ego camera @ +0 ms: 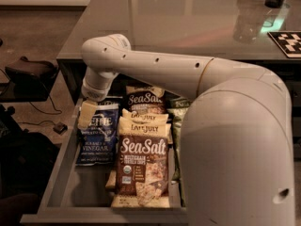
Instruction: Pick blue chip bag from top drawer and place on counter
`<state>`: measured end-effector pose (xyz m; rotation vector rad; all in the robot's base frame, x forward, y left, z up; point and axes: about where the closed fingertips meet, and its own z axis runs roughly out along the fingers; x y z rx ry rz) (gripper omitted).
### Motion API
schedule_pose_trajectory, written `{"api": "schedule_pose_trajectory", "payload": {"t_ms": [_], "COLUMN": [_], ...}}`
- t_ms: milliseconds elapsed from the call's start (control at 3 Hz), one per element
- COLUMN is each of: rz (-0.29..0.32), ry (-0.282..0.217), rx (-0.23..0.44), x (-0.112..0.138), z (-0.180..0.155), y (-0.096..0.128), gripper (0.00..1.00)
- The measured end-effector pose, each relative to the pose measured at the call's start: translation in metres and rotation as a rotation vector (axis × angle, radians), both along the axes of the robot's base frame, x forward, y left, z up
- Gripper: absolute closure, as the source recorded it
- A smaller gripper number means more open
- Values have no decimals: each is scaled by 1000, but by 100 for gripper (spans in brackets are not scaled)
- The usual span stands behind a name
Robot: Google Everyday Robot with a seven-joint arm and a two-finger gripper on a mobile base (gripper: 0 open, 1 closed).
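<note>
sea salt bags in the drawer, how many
3: two sea salt bags, one behind the other, at the top drawer's front, another at its back under the arm. The arm may hide more. The gripper is over the blue chip bag's top left corner.

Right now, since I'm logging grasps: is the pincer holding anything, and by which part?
Cannot tell. The pincer is at the upper left corner of the blue chip bag, which lies in the top drawer.

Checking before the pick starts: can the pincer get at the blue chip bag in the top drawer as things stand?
Probably yes. The pincer is at the upper left corner of the blue chip bag, which lies uncovered in the left row of the top drawer; the Sea Salt bags lie beside it.
</note>
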<state>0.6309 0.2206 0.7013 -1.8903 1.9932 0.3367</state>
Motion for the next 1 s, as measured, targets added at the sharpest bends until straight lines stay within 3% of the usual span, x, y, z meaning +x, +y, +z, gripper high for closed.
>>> {"api": "schedule_pose_trajectory", "payload": {"t_ms": [667,1000], "rz": [-8,-14], "ry": [23,68], "rx": [-22,-43], "x": [-4,-11], "z": [-15,-40], "y": [1,5], "gripper": [0,0]}}
